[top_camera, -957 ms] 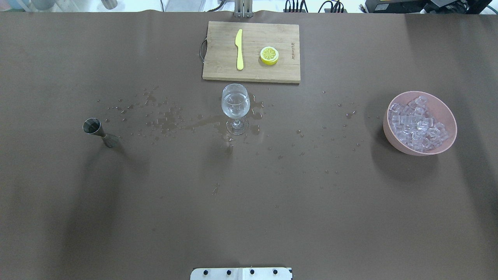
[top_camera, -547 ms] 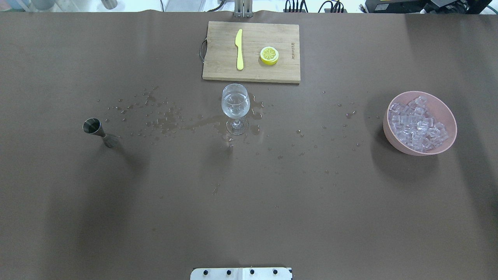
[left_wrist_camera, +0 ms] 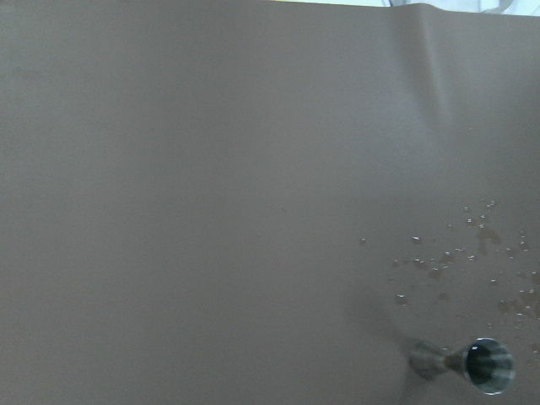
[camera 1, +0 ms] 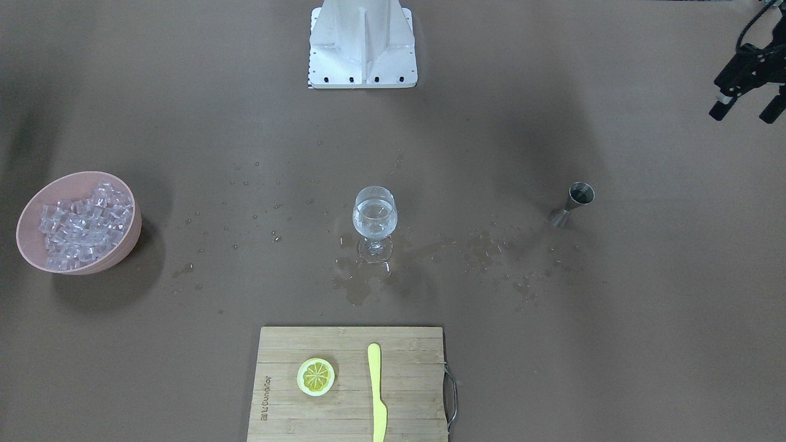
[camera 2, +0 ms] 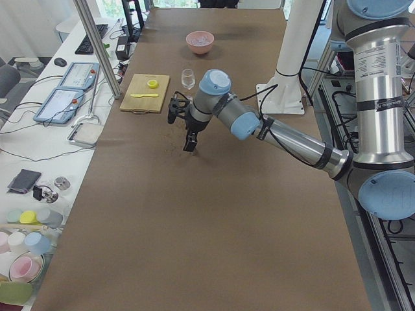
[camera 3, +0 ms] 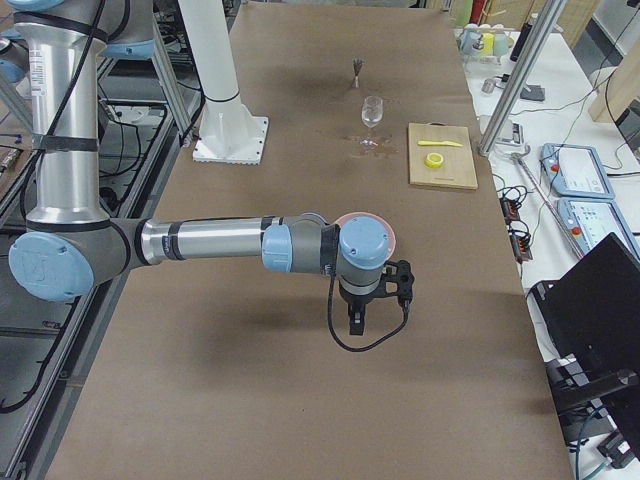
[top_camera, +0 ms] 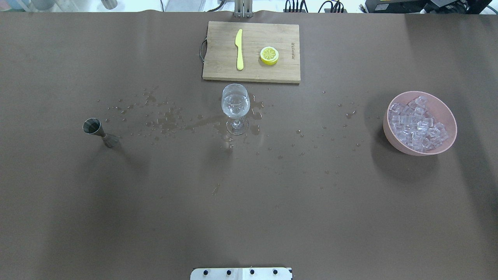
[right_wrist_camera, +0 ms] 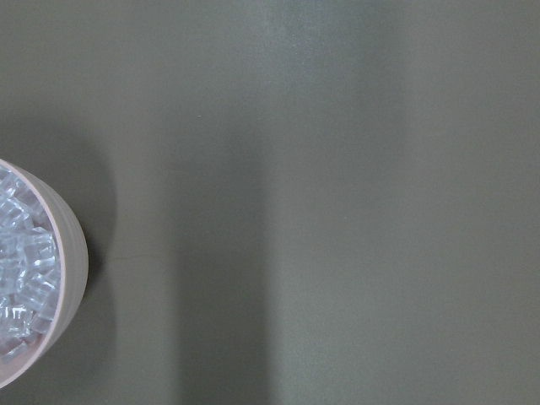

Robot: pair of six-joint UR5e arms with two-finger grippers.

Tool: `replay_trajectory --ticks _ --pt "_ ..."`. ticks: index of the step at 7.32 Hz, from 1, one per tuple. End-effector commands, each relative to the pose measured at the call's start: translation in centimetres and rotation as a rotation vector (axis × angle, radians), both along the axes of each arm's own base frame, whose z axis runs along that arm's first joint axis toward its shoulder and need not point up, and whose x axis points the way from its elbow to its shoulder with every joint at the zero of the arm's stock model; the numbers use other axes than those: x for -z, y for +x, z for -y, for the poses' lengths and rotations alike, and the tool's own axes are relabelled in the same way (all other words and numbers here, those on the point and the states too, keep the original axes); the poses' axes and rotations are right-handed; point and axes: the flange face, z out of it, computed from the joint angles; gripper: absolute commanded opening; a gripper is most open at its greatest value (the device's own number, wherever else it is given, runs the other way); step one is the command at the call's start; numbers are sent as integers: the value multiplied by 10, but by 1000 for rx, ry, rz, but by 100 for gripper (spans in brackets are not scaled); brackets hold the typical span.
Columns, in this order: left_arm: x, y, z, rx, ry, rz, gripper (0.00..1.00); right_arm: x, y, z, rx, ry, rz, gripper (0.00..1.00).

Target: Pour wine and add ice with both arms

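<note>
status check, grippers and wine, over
Left gripper open, empty; right gripper by bowl, empty, open or closed unclear. Wine in glass, ice in bowl. Spilled drops around glass.

Opposed overhead and front views, shared glass (top_camera: 235,105); wrist views seemingly closer.

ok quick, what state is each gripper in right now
left gripper: open, holding nothing
right gripper: open or closed cannot be told, seen only from the side; holding nothing

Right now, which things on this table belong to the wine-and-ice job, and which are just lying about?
For the job: glass holding clear liquid, metal measuring cup, pink bowl, ice cubes.

Lying about: wooden board, yellow knife, lemon slice, spilled drops.
</note>
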Motion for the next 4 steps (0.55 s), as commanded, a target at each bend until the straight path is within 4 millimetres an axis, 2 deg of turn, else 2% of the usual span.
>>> replay_trajectory --ticks 1,4 --pt "33 68 -23 108 -58 -18 98 -4 0 0 2 -8 -5 100" --pt "46 167 -53 238 -90 67 98 -7 0 -1 2 -14 -4 100"
